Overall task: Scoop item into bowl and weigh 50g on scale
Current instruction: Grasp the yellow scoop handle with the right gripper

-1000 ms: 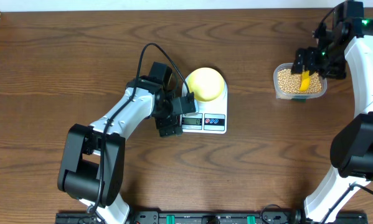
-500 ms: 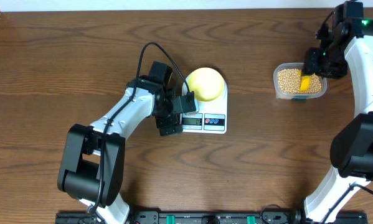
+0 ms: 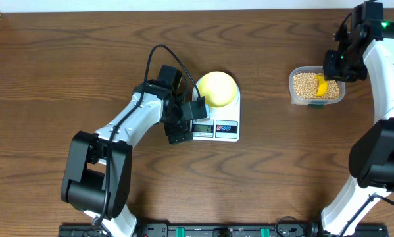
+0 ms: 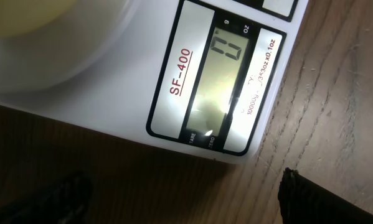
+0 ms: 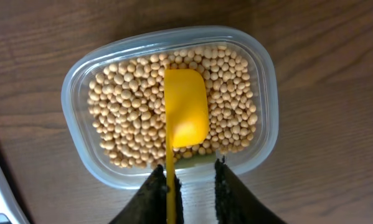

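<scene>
Straddling the scoop (image 5: 186, 115) handle over the far-right beans (image 5: 124, 118), right claw (image 5: 195, 186) narrowed, pinch unclear; left claw (image 4: 183, 183) spread beside the scale (image 3: 226, 130), likely reading it.

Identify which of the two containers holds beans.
The clear rectangular plastic tub at the right, filled with tan beans around a yellow scoop; the round pale-yellow bowl on the white scale shows none.

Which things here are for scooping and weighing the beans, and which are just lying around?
For the job: tan beans, clear plastic tub, yellow scoop, pale-yellow bowl, white digital scale.
Just lying about: only the black rail with green clips.
</scene>
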You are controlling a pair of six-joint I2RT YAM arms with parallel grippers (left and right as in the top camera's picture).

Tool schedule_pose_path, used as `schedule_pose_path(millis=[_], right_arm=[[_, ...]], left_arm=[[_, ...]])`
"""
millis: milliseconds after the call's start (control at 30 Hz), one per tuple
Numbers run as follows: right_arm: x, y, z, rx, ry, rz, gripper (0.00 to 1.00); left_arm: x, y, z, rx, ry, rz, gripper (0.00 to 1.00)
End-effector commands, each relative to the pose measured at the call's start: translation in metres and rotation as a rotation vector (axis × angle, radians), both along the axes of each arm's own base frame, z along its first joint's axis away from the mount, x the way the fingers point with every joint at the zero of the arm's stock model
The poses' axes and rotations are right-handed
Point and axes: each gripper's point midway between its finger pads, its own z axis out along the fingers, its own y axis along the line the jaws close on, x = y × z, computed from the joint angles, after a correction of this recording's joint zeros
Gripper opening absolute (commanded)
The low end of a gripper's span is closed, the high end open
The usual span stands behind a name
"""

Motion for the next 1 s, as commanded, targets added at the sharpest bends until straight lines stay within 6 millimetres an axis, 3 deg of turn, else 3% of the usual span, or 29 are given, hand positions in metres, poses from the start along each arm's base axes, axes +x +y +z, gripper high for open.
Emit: schedule_pose_path(millis=[0,233,367,433,633,967], right_arm=[[-0.006,0.000,-0.004,-0.011,0.007,-0.002,0.22],[0.000,-0.001,-0.016,-0.017,-0.020,0.015,0.20],[0.002,-0.001,-0.024,-0.019,-0.029,0.017,0.13],[0.000,0.000,-0.027,-0.015,-0.019,0.017,0.01],[0.003,0.005,-0.027,0.013,-0.033,0.023,0.02],[0.014,-0.004,-0.024,-0.008,-0.079,0.010,0.01]], left_arm=[[0.000,0.003,0.004,0.003,-0.017,-0.010,0.98],[0.000,0.003,0.004,0.003,-0.017,-0.010,0.98],[0.000,0.003,0.004,0.003,-0.017,-0.010,0.98],[0.000,0.003,0.004,0.003,-0.017,-0.010,0.98],[0.000,0.003,0.004,0.003,-0.017,-0.010,0.98],[0.000,0.003,0.004,0.003,-0.017,-0.010,0.98]])
